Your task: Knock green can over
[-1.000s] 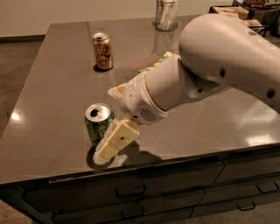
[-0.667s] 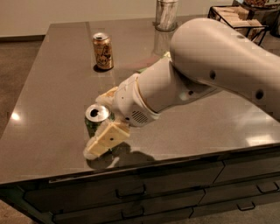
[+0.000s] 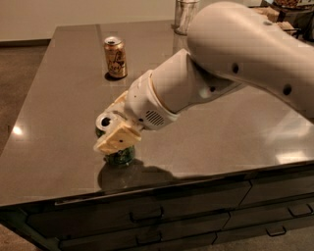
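The green can [image 3: 121,156] stands near the front left of the dark table [image 3: 64,98]. It looks tilted, its silver top [image 3: 104,121] leaning toward the left, and only its lower green body and top show. My gripper [image 3: 117,138] is pressed right against the can, its cream pad covering the can's middle. The big white arm [image 3: 235,63] reaches in from the upper right.
A gold-orange can [image 3: 115,57] stands upright further back on the left. A metal cup [image 3: 185,14] stands at the table's far edge. The front edge with dark drawers [image 3: 147,215] lies just below the green can. Clutter sits at the far right [image 3: 282,10].
My gripper has moved left and against the green can. The can, upright before, now leans with its top tipped to the left.
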